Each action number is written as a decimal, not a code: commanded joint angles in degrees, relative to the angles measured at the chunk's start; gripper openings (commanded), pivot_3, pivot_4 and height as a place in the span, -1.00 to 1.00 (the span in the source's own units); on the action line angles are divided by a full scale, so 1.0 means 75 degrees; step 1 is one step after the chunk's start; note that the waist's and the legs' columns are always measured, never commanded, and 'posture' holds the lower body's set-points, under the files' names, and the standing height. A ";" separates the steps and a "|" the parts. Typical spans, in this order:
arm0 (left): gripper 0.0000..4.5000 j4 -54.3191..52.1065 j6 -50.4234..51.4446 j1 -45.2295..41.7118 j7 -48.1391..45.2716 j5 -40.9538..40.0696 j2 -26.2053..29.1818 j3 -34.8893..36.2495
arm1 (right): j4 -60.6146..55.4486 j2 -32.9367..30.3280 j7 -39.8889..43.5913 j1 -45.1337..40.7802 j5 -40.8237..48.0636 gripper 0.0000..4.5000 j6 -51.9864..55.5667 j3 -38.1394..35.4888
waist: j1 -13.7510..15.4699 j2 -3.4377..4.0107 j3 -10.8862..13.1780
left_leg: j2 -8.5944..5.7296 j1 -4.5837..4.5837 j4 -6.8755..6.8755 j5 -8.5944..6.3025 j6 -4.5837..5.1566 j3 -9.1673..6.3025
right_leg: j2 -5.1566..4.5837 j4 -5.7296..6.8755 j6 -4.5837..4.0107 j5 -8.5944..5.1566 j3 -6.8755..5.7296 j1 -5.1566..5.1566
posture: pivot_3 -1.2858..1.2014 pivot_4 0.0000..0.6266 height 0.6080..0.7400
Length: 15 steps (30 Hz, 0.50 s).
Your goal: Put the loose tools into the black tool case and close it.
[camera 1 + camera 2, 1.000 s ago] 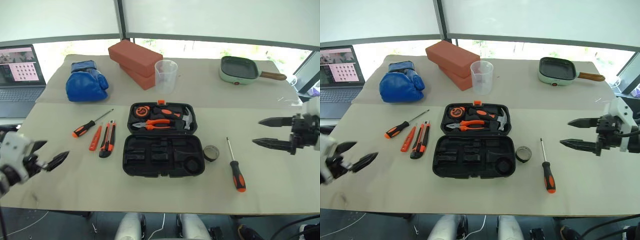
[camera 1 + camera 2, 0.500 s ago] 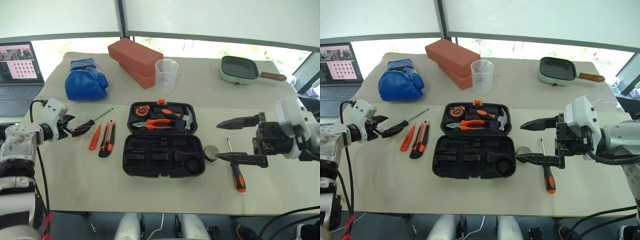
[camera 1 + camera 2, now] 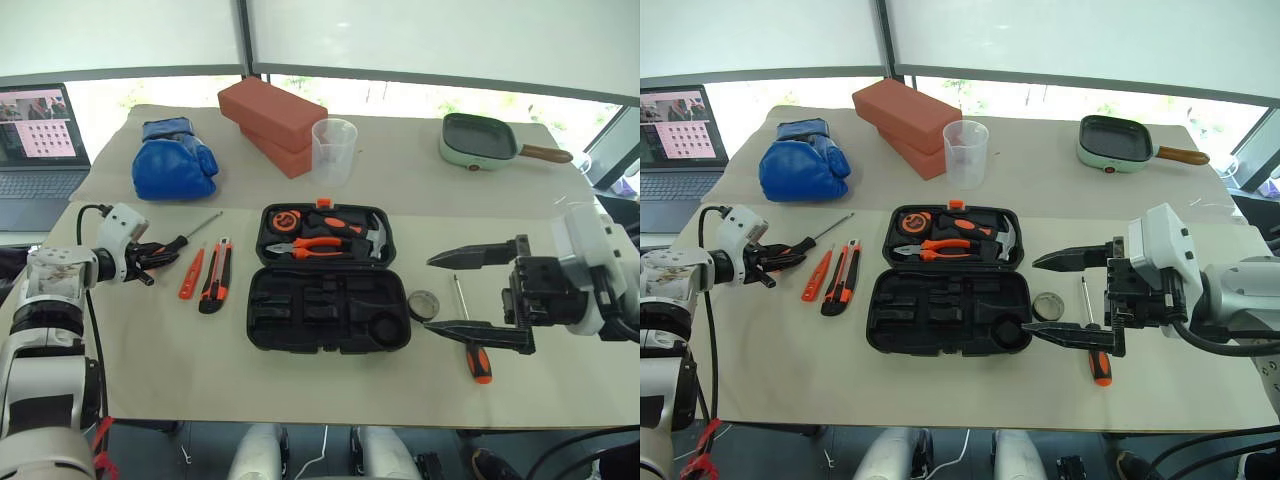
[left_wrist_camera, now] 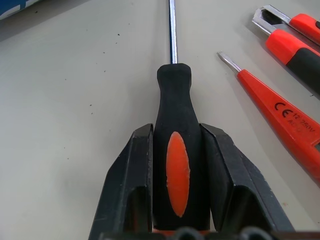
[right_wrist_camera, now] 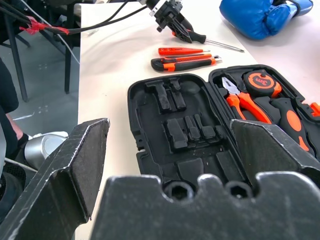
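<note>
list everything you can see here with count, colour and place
case: 1, black, open, table centre
pliers: 1, orange handles, in case's far half
hammer: 1, steel head, in case's far half
tape measure: 1, orange-black, in case's far half
screwdrivers: 2, orange-black; one on table's left, one right of case
small orange tool: 1, left of case
knife: 1, orange-black, beside small orange tool
tape roll: 1, dark, right of case
bricks: 2, red, stacked, far side
cup: 1, clear, beside bricks
glove: 1, blue, far left
pan: 1, green, far right
laptop: 1, far left
left gripper: fingers shut on left screwdriver's handle
right gripper: fingers open, above right screwdriver
</note>
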 commanded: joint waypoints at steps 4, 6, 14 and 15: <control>-0.60 -0.2693 0.1279 -0.0151 -0.1176 -0.1457 0.0362 0.0914 | 0.0107 -0.0077 -0.0150 0.0070 -0.0152 1.00 -0.0144 -0.0269 | 0.0027 -0.0039 0.0021 | 0.0009 -0.0038 0.0027 0.0000 0.0000 -0.0014 | -0.0001 0.0043 0.0001 0.0000 -0.0011 -0.0025 | 0.03 -0.52 0.98; -0.60 -0.4022 0.1938 0.0052 -0.1556 -0.1692 0.0338 0.0662 | 0.0103 -0.0034 -0.0236 0.0165 -0.0192 1.00 -0.0145 -0.0301 | 0.0049 -0.0041 0.0021 | 0.0007 -0.0040 0.0036 -0.0001 0.0002 -0.0023 | -0.0005 0.0043 0.0005 0.0001 -0.0016 -0.0019 | 0.03 -0.52 0.98; -0.60 -0.6921 0.2490 0.0384 -0.1753 -0.1400 -0.0635 -0.1148 | -0.0015 0.0062 -0.0557 0.0437 -0.0374 1.00 -0.0147 -0.0149 | 0.0032 -0.0034 0.0017 | -0.0018 -0.0031 0.0054 -0.0005 0.0010 -0.0033 | -0.0004 0.0036 0.0021 0.0003 -0.0007 -0.0001 | 0.03 -0.52 0.98; -0.60 -0.6973 0.2311 0.0402 -0.1802 -0.1225 -0.0719 -0.1394 | -0.0033 0.0084 -0.0617 0.0456 -0.0408 1.00 -0.0140 -0.0127 | 0.0014 -0.0034 0.0018 | -0.0018 -0.0034 0.0058 -0.0004 0.0009 -0.0037 | -0.0001 0.0039 0.0020 0.0003 -0.0007 -0.0003 | 0.03 -0.52 0.98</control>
